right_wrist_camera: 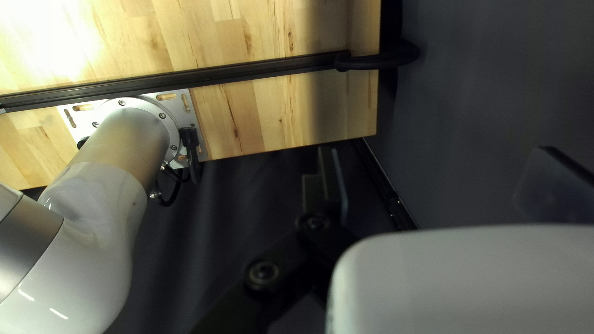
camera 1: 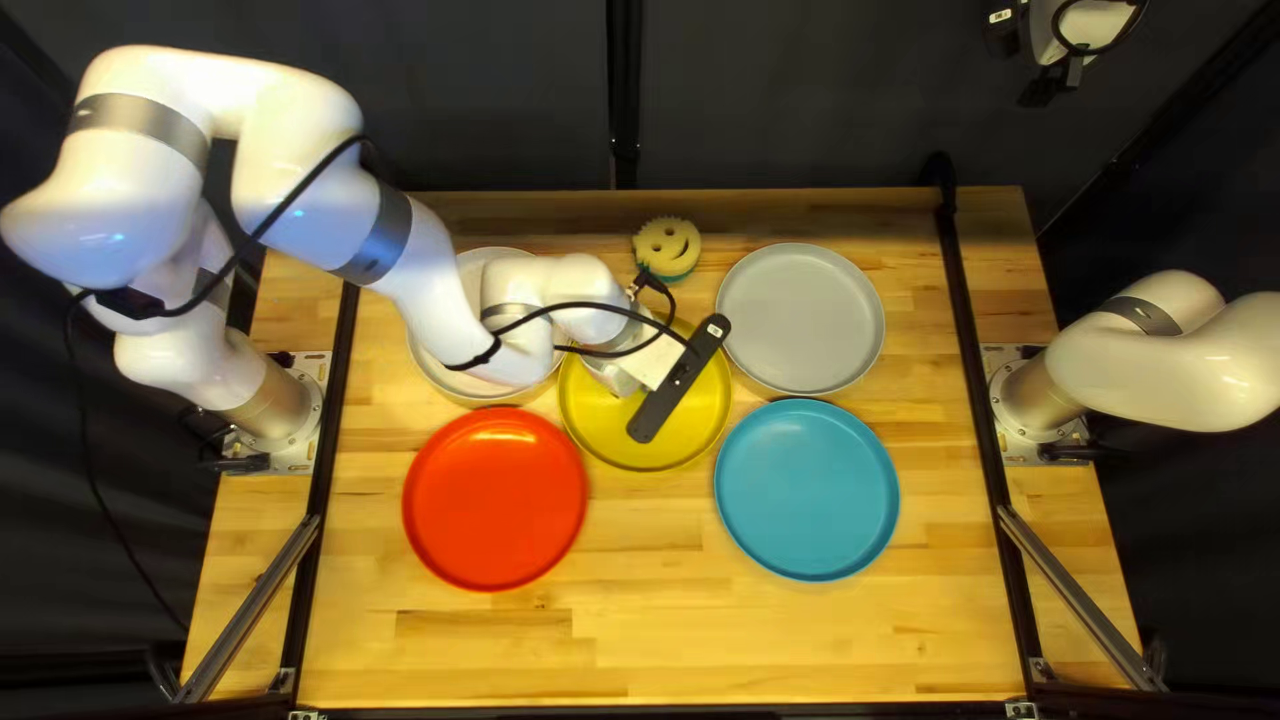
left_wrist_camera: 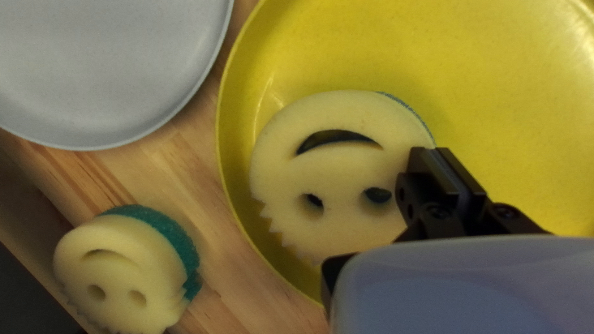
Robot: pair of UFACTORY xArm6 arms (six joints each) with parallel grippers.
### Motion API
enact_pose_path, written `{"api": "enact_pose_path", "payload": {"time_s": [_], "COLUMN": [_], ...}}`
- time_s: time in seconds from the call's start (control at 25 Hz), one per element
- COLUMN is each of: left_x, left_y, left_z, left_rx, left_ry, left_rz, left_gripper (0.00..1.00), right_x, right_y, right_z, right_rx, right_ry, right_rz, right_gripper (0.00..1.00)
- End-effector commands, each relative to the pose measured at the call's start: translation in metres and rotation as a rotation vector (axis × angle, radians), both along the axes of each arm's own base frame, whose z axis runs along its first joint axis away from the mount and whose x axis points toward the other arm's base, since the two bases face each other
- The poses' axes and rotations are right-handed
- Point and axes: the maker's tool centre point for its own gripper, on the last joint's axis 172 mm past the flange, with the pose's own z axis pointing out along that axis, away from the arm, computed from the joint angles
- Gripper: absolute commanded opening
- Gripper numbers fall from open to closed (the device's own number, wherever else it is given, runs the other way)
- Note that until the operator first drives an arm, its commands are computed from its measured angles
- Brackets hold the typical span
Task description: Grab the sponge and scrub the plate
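In the top left view my left gripper (camera 1: 651,364) is over the yellow plate (camera 1: 646,447), its fingertips and the sponge there hidden from above. The left wrist view shows that gripper (left_wrist_camera: 440,170) shut on one edge of a cream smiley sponge (left_wrist_camera: 340,167) with a blue backing. This sponge's broad face is seen just inside the rim of the yellow plate (left_wrist_camera: 396,49). My right gripper (camera 1: 1054,80) is raised past the table's far edge; its own wrist view has the gripper (right_wrist_camera: 442,188) open, nothing between the fingers.
A second smiley sponge (camera 1: 666,246), green-backed, lies near the far edge. Two pale grey plates flank the yellow one, one (camera 1: 800,318) in full view and one (camera 1: 438,376) partly under my left arm. Nearer stand a red plate (camera 1: 495,499) and a blue plate (camera 1: 807,490).
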Motion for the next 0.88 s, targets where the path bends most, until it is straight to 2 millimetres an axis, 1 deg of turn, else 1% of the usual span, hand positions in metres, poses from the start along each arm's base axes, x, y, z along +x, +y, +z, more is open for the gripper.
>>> {"api": "enact_pose_path", "payload": {"time_s": [0.04, 0.08, 0.12, 0.2, 0.24, 0.32, 0.52, 0.68, 0.8, 0.88], "left_x": [0.005, 0.006, 0.007, 0.008, 0.008, 0.006, -0.001, -0.002, 0.001, 0.002], "left_y": [-0.029, -0.034, -0.045, -0.06, -0.064, -0.078, -0.098, -0.118, -0.153, -0.172], "left_z": [-0.002, -0.002, -0.003, -0.001, 0.0, 0.006, 0.023, 0.026, 0.031, 0.036], "left_rx": [0.0, 0.0, 0.0, 0.001, 0.002, 0.006, 0.025, 0.031, 0.035, 0.039], "left_ry": [-0.01, -0.012, -0.016, -0.021, -0.023, -0.028, -0.037, -0.045, -0.062, -0.073], "left_rz": [-0.015, -0.018, -0.025, -0.035, -0.038, -0.044, -0.049, -0.056, -0.078, -0.092], "left_gripper": [0.0, 0.0, 0.0, 0.0, 0.0, 0.0, 0.0, 0.0, 0.0, 0.0], "right_x": [0.0, 0.0, 0.0, 0.0, 0.0, 0.0, 0.0, 0.0, 0.0, 0.0], "right_y": [0.0, 0.0, 0.0, 0.0, 0.0, 0.0, 0.0, 0.0, 0.0, 0.0], "right_z": [0.0, 0.0, 0.0, 0.0, 0.0, 0.0, 0.0, 0.0, 0.0, 0.0], "right_rx": [0.0, 0.0, 0.0, 0.0, 0.0, 0.0, 0.0, 0.0, 0.0, 0.0], "right_ry": [0.0, 0.0, 0.0, 0.0, 0.0, 0.0, 0.0, 0.0, 0.0, 0.0], "right_rz": [0.0, 0.0, 0.0, 0.0, 0.0, 0.0, 0.0, 0.0, 0.0, 0.0], "right_gripper": [1.0, 1.0, 1.0, 1.0, 1.0, 1.0, 1.0, 1.0, 1.0, 1.0]}}
